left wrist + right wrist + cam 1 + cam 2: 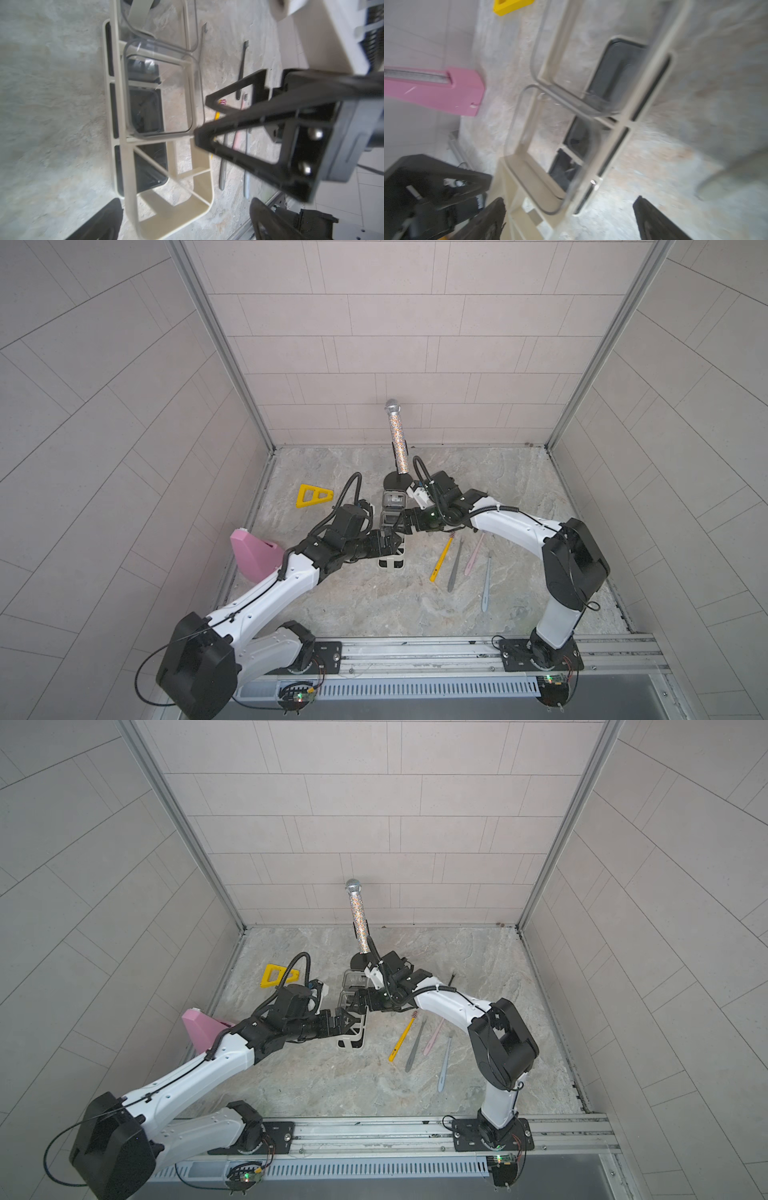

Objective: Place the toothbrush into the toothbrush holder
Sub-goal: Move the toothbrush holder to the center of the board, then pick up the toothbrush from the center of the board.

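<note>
**A:** We list four items: yellow toothbrush, grey toothbrush, pink toothbrush, pale blue toothbrush. Location?

**B:** Flat on the tabletop, near the toothbrush holder but not touching it. Long axes roughly parallel, heads toward the back wall.

**A:** Handling?

**B:** We judge them light, stiff and slick; pinch mid-handle, across the width. Left jaws and right jaws are both spread wide and empty at the holder.

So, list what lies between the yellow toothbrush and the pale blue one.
A grey toothbrush beside the yellow toothbrush, then a pink toothbrush nearer the pale blue toothbrush, in both top views.
</note>
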You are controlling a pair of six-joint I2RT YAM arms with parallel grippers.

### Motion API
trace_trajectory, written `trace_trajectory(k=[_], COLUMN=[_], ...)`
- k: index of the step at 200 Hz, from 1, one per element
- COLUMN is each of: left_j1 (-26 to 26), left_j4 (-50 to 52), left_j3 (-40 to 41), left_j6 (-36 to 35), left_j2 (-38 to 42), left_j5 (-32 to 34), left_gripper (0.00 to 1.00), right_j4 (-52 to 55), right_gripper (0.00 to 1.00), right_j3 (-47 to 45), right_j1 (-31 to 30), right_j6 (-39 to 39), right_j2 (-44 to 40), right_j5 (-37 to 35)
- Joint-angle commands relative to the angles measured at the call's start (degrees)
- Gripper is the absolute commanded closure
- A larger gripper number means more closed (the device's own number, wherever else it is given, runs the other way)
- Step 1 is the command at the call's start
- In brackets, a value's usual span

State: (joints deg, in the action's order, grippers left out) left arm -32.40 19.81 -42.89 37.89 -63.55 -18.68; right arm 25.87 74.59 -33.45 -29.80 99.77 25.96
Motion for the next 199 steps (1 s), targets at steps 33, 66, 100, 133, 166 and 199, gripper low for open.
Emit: trace_trajectory(k=[33, 66, 100, 133, 166, 199], left_j1=[-0.3, -0.2, -0.2, -0.2, -0.2, -0.2], left_j4=[11.5, 11.1, 10.8, 11.3, 11.3, 10.9], left_j3=[-5.6, -5.1, -4.2, -4.2, -4.3, -3.9], left_j6=[-5.3, -5.5, -5.3, -5.4, -6.0, -6.0], left_j2=[5.3, 5.8, 6.6, 7.0, 6.1, 5.7], left_j5=[10.9, 11.6, 11.9, 12.5, 12.7, 12.8], left_gripper=[0.01, 0.0, 0.0, 0.0, 0.0, 0.0], right_j4=[14.1, 21.6, 20.8, 21.5, 21.3, 22.5], right_gripper=[0.01, 0.01, 0.02, 0.12, 0.26, 0.42], right_j3=[2.0, 12.1, 17.1, 20.7, 22.4, 23.7], right_j1=[5.5, 5.9, 5.3, 5.0, 4.4, 3.9], right_j6=[-1.1, 0.7, -1.7, -2.0, -0.3, 2.3], right_j2=[-4.4, 6.3, 14.2, 19.8, 23.6, 27.0], right_j5=[-34.4, -33.0, -32.0, -32.1, -31.6, -31.3])
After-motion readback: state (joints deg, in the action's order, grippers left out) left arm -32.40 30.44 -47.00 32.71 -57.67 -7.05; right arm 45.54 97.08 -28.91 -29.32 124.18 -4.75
